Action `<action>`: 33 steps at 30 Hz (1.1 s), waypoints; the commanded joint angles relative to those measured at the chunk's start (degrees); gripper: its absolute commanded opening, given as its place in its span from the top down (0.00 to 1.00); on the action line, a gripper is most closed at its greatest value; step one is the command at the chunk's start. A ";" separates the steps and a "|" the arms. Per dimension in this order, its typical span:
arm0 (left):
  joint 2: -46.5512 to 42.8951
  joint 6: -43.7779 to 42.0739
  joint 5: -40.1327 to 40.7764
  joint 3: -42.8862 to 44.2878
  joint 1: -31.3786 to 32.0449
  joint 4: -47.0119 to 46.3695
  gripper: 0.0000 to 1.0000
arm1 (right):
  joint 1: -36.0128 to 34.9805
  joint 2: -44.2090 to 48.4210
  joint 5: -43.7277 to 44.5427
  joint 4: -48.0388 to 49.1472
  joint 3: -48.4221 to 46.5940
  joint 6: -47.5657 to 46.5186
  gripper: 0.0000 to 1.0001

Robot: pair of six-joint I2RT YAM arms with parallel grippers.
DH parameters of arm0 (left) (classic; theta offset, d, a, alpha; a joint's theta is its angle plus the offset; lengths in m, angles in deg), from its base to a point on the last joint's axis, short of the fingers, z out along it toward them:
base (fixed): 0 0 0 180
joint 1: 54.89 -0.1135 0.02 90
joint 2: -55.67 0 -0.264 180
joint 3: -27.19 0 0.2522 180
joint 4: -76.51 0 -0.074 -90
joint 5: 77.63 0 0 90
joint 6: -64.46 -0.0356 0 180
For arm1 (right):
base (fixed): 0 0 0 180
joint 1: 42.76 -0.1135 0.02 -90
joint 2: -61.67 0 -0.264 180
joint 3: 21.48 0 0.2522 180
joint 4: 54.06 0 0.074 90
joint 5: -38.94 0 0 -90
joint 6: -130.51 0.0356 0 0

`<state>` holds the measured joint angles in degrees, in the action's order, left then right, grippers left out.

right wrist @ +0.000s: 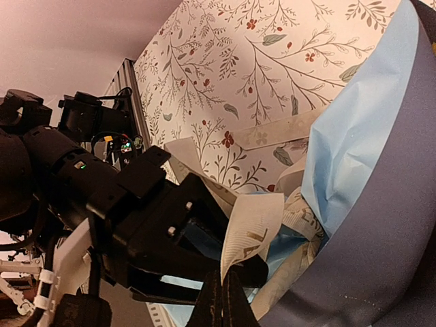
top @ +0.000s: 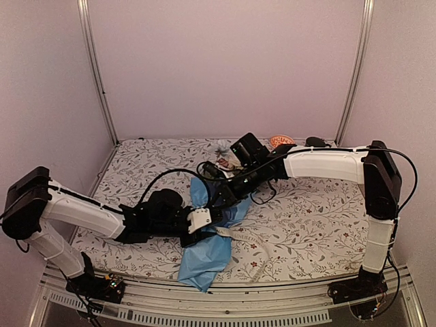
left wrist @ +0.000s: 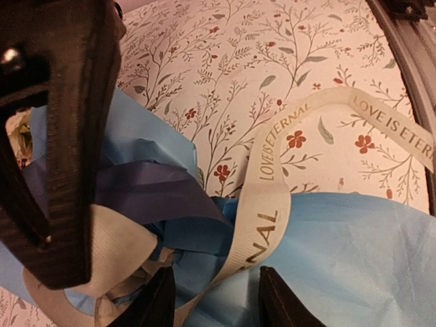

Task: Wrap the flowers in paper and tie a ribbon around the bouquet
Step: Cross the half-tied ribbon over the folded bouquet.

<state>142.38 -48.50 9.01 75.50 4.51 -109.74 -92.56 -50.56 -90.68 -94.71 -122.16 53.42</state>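
The bouquet lies across the tablecloth as a crumpled cone of light blue paper with a navy inner face. A few pale blooms of the flowers show past its far end; the arms hide the rest. The cream ribbon, printed LOVE IS ETERNAL, loops over the paper and trails off toward the near edge. My right gripper is shut on a ribbon end above the wrap. My left gripper is at the same spot, its jaws apart, with a ribbon strand running loosely between them.
An orange-and-white object and a black object sit at the back of the table near the wall. The metal frame rail runs along the near edge. Both arms meet mid-table over the bouquet.
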 commanded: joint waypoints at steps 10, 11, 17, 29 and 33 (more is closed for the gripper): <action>-4.11 5.50 1.75 -4.12 -2.53 -6.69 1.00 | 0.73 1.96 -1.34 1.18 1.53 0.01 1.00; -4.54 6.68 1.89 -4.55 -3.46 -7.23 1.00 | 0.72 1.94 -1.61 1.26 1.55 0.01 1.00; -3.29 10.42 3.94 -4.98 -6.40 -9.06 1.00 | 0.73 2.53 -4.73 3.69 2.71 0.61 1.00; 4.29 13.34 5.57 -0.05 -6.75 -8.43 1.00 | 0.21 2.84 -11.36 12.70 7.60 4.80 1.00; 4.71 15.16 5.57 -0.41 -6.89 -11.77 1.00 | 0.20 1.49 -10.56 12.05 7.13 5.73 0.87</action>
<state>146.25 -35.58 14.41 74.19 -1.68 -117.32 -92.21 -50.21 -100.08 -85.25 -115.03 57.79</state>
